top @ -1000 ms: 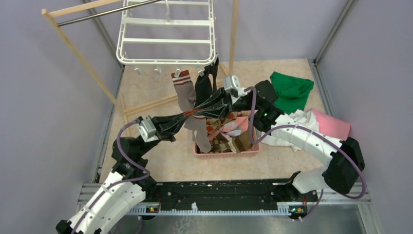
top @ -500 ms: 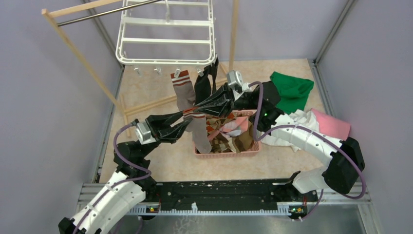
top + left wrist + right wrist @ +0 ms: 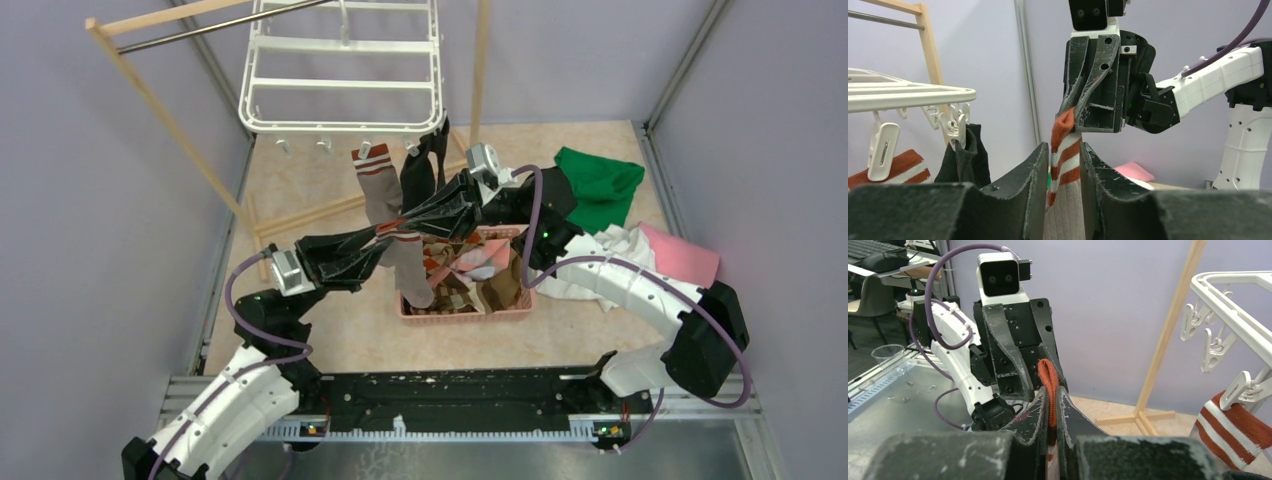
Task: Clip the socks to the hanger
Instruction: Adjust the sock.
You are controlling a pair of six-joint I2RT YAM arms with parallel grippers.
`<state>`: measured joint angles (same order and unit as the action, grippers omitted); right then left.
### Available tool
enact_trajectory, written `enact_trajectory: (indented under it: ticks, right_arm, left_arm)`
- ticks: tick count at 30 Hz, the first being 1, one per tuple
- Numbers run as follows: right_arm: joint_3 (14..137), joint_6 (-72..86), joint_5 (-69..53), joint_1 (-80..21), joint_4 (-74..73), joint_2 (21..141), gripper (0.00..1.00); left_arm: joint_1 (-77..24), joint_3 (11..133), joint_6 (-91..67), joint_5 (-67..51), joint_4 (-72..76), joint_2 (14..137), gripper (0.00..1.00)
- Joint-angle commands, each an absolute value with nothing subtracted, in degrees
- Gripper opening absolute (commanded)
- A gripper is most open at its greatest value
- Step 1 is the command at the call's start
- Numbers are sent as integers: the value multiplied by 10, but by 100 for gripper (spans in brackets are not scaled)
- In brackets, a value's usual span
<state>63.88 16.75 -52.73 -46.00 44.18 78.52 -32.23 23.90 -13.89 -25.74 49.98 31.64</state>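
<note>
Step, as judged: readying striped sock (image 3: 1063, 200) for clipping; held mid-air between both arms, above pink basket (image 3: 465, 312), below hanger (image 3: 340, 126)
Right gripper (image 3: 1052, 407) pinched on rust-orange cuff fold; left gripper (image 3: 1064, 152) parted, fingers (image 3: 1033, 170) flanking ribbed grey leg
Next: raise cuff into a free clip (image 3: 1215, 347), spring pressed apart
Knit soft, limp; white plastic frame rigid, round-cornered

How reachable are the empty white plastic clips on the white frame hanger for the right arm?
Probably yes: the right gripper, shut on the orange-striped grey sock, is near the hanger; empty clips hang free beside two clipped socks.
</note>
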Motion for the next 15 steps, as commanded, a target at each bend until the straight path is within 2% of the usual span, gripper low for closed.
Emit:
enact_trajectory:
  ticks: [1, 4, 8, 14, 15]
  right_arm:
    - [658, 175, -523, -465, 469, 788, 0]
    - [658, 175, -523, -465, 469, 788, 0]
    - [657, 173, -523, -465, 467, 788, 0]
    - [655, 170, -522, -465, 465, 787, 0]
    - [654, 169, -521, -465, 464, 787, 4]
  left_arm:
    - [-322, 239, -155, -276, 557, 336, 33]
    - [-322, 240, -157, -281, 568, 343, 25]
    - [-322, 241, -156, -291, 570, 345, 1]
    - [-322, 238, -153, -290, 559, 332, 0]
    - [-322, 237, -149, -287, 550, 327, 0]
